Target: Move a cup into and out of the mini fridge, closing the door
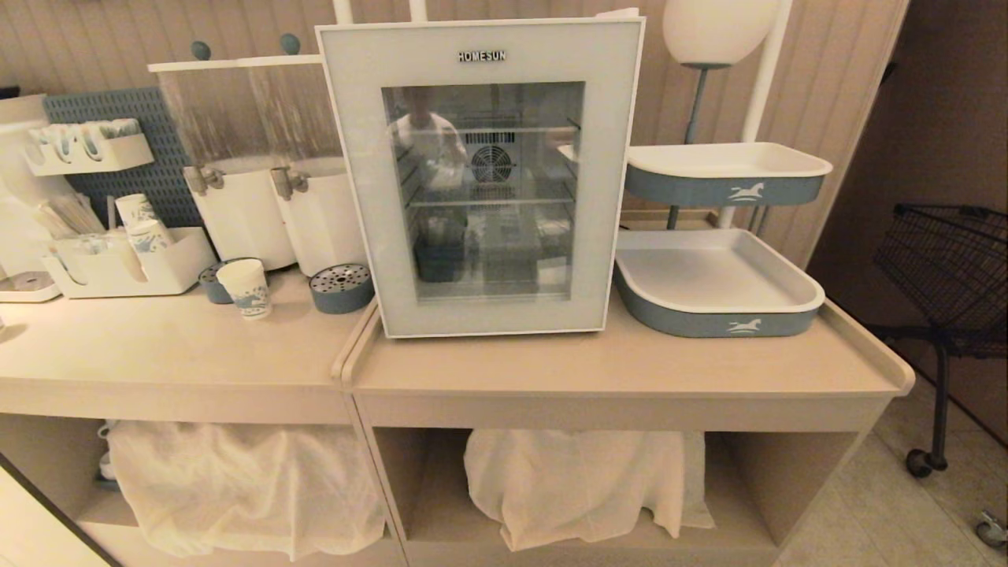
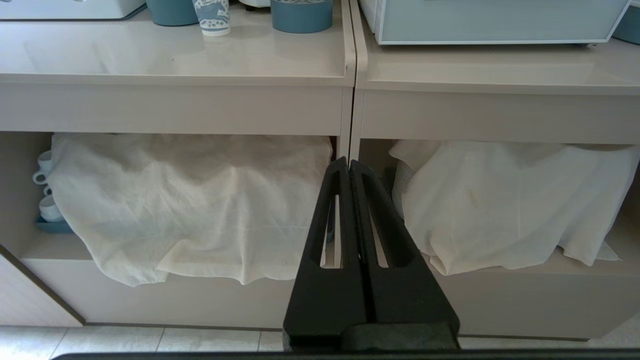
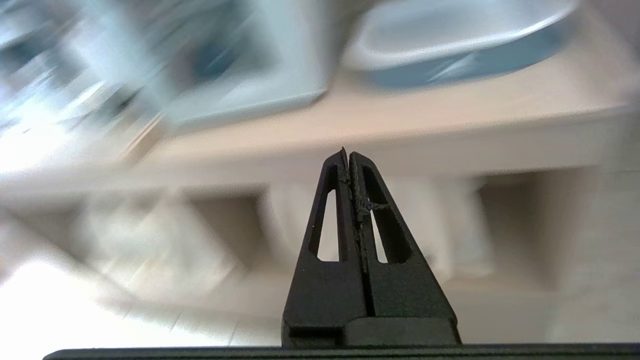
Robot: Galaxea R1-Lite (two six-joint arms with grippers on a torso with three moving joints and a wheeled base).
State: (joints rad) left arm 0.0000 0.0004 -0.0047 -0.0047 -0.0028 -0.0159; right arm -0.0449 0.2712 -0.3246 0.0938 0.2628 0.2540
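Fridge front & centre: mini fridge (image 1: 482, 177) sits on the right-hand table (image 1: 614, 366), its door (image 1: 358, 173) flat against the body, "HOMESUN" lettering at top. Thru the glass I see wire shelves, a round fan at the back & some dark items low down, too dim to name. Glass also carries a pale reflection, unclear.

Cup (image 1: 245, 288) w/ blue print stands upright on the left-hand table (image 1: 157, 339), apart from the fridge, just in front of a round blue drip tray (image 1: 211, 281); a 2nd drip tray (image 1: 340, 287) sits betw. cup & fridge. Behind them, two white drink dispensers (image 1: 268, 209) & a white organiser (image 1: 126, 264) w/ more patterned cups.

Right of fridge: two white-and-blue trays, lower tray (image 1: 717, 287) on the table, upper tray (image 1: 724, 173) raised on a stand. Black wire basket (image 1: 949, 272) on wheels at far right.

My left claw (image 2: 348, 162) is pressed fully closed, holding nothing, down low facing the open shelf under the tables, where white cloths (image 2: 190, 200) cover what's stored; small white mugs (image 2: 44, 192) peek out beside one cloth.

My right claw (image 3: 346, 152) is also clamped tight, empty, below table edge; its view is smeared, fridge corner & lower tray only just readable.

Neither arm shows in head view.
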